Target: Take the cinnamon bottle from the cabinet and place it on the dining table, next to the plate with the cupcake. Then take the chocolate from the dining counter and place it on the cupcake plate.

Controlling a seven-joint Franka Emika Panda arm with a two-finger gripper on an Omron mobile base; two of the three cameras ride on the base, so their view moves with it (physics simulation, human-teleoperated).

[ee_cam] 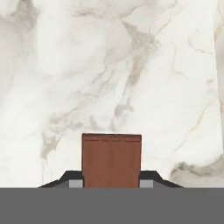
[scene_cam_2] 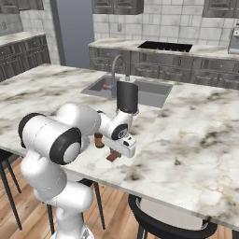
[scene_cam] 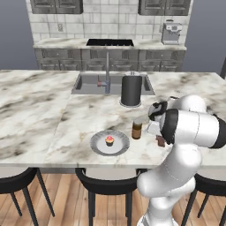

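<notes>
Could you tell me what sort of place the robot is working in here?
A simulated home kitchen, it seems: a marble island with a built-in sink and faucet, a cooktop on the back counter, and stools along the island's near edge.

In the left base view the arm hid most of the chocolate (scene_cam: 160, 141) — in the hand view its near end (ee_cam: 111, 161) was cut off — fingertips barely showed.

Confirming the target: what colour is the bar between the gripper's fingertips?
Reddish-brown chocolate, clearest in the hand view.
</notes>
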